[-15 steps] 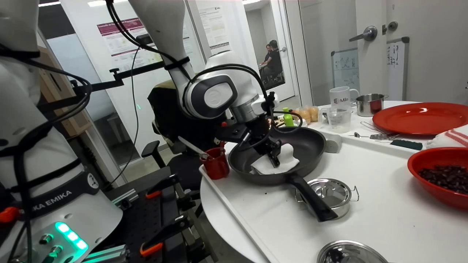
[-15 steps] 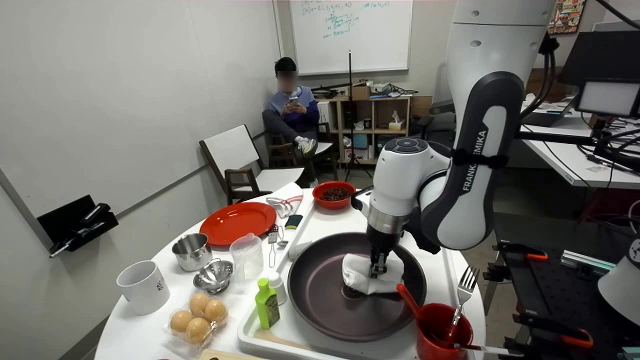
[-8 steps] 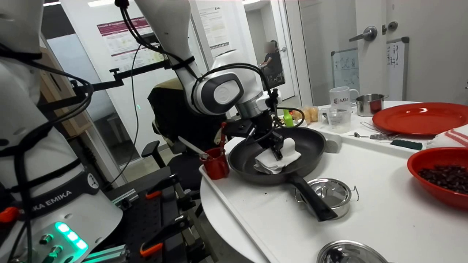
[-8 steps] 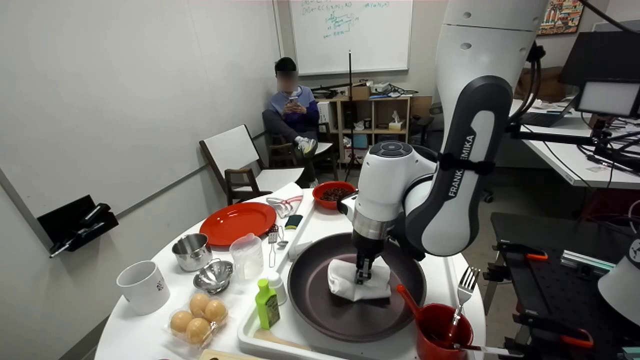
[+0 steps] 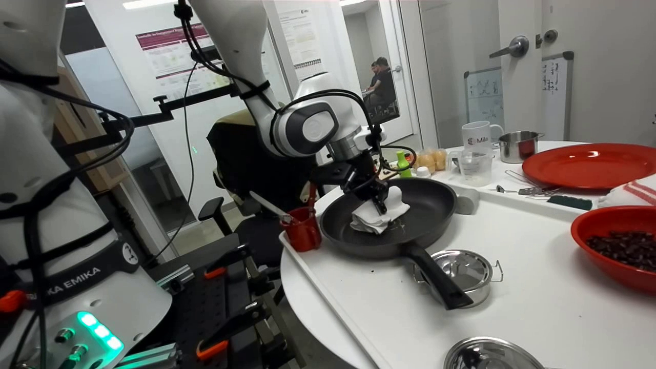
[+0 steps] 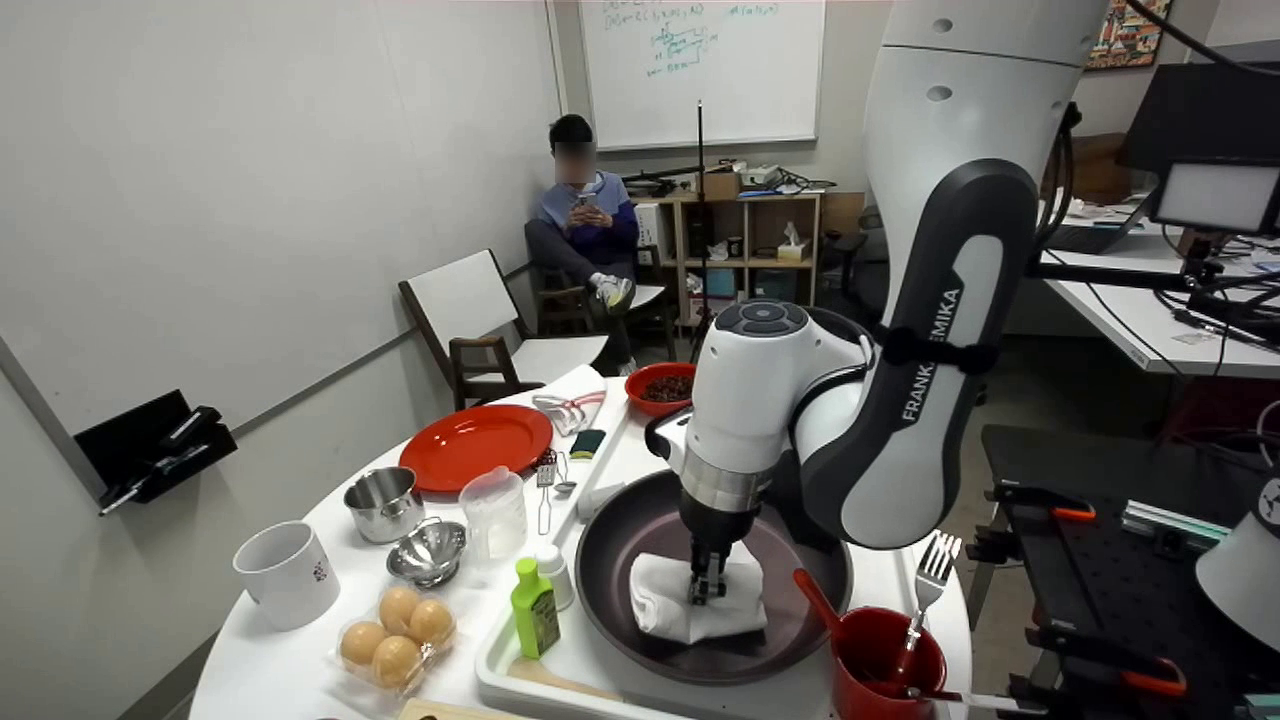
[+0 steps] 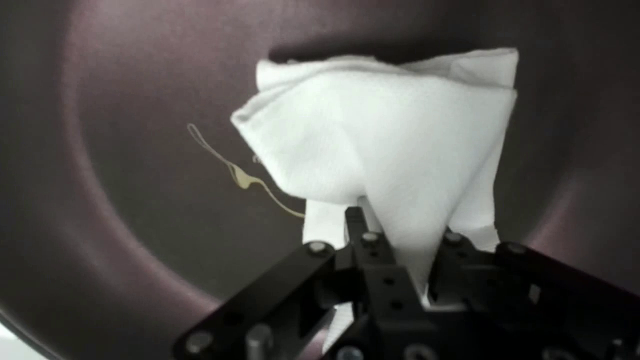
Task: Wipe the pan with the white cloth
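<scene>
In an exterior view: cloth in pan, part of it between the fingers of the gripper. Pan on tray. Bottle left of pan; small container just beyond bottle. Eggs left of bottle; mug left and beyond eggs. Plate far left. Bowl beyond pan. Cup at pan's near right, fork in it.

Smooth white shell on this arm, dark grey trim, and a black strap cutting straight across that FRANKA EMIKA lettering! Black cables loop outside; a silvery collar gleams. Back from the rounded edge of the table, the base glows green! The gripper? Black linkages, round metal screws.
</scene>
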